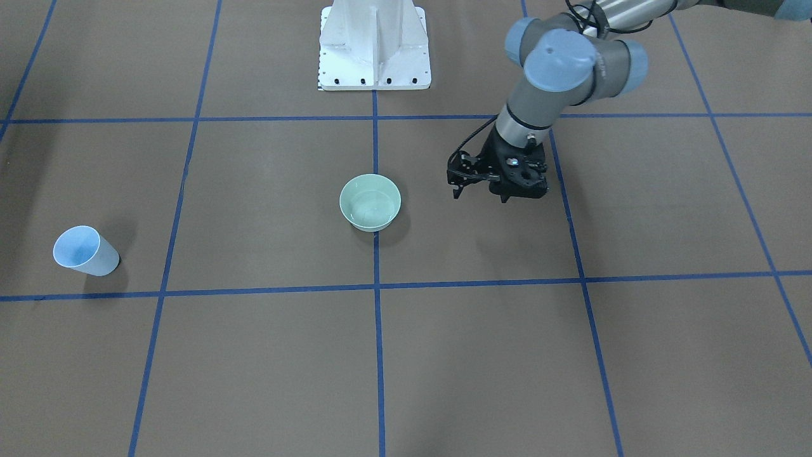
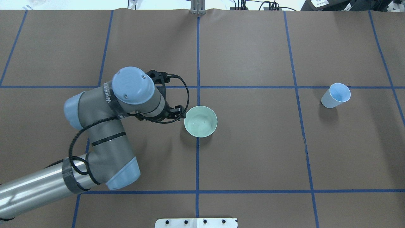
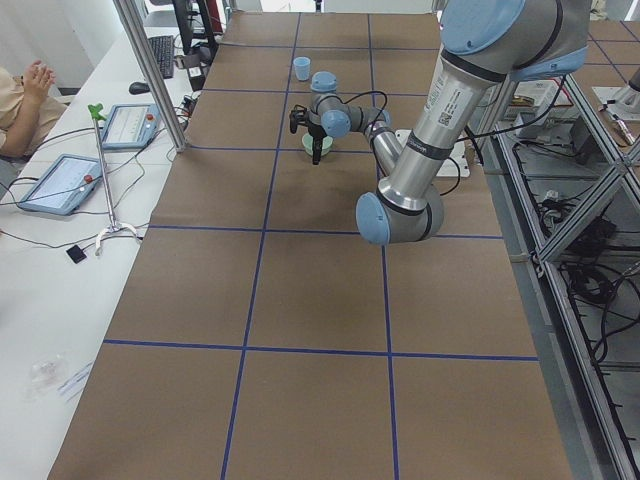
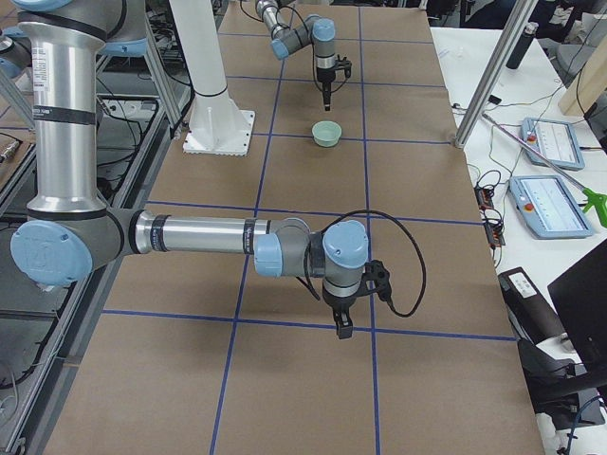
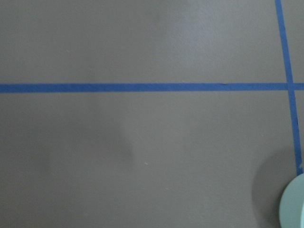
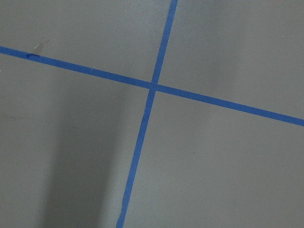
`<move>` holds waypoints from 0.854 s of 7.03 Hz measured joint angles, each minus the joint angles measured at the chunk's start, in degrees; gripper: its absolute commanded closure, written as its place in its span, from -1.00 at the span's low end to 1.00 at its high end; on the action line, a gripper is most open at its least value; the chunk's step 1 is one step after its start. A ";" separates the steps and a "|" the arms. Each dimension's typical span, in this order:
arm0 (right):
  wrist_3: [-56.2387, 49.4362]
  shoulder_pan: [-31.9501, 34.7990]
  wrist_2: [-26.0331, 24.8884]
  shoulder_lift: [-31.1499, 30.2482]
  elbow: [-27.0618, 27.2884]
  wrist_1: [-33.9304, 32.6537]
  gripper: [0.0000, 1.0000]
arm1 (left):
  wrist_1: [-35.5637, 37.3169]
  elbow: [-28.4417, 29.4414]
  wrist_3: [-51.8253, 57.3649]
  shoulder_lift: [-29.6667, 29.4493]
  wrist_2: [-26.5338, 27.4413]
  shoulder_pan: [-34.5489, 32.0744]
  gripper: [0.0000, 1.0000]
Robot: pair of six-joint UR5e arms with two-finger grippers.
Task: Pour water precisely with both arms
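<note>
A pale green bowl (image 1: 370, 202) stands at the table's middle and seems to hold a little clear water; it also shows in the overhead view (image 2: 201, 121). A light-blue cup (image 1: 85, 251) stands upright far off on the robot's right (image 2: 336, 95). My left gripper (image 1: 505, 198) points down beside the bowl, apart from it, fingers spread and empty. The bowl's rim shows at the corner of the left wrist view (image 5: 292, 205). My right gripper (image 4: 341, 327) hangs low over bare table far from both vessels; it is open.
The white bolted pedestal (image 1: 374, 44) stands behind the bowl. Blue tape lines (image 6: 153, 86) grid the brown table. A metal post (image 3: 150, 70) and operator tablets (image 3: 60, 180) stand along the far side, where a person (image 3: 25, 95) sits.
</note>
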 measured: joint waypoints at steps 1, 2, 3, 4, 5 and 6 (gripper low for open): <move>0.06 0.00 -0.04 0.03 -0.06 -0.04 -1.00 | 0.09 3.52 -1.48 -3.57 0.52 1.03 -0.84; 0.09 0.00 -0.06 0.08 -0.11 -0.04 -1.00 | -0.42 5.67 -2.01 -5.13 0.69 1.45 -0.65; 0.12 0.00 -0.06 0.08 -0.13 -0.03 -1.00 | -1.31 7.24 -2.04 -5.58 0.74 1.62 -0.30; 0.16 0.00 -0.07 0.09 -0.15 -0.03 -1.00 | -2.93 9.01 -1.94 -5.72 0.76 1.65 0.18; 0.18 0.00 -0.07 0.11 -0.15 -0.01 -1.00 | -4.88 10.72 -1.82 -5.75 0.76 1.64 0.99; 0.19 0.00 -0.07 0.14 -0.15 0.01 -1.00 | -6.15 11.75 -1.74 -5.77 0.75 1.63 1.00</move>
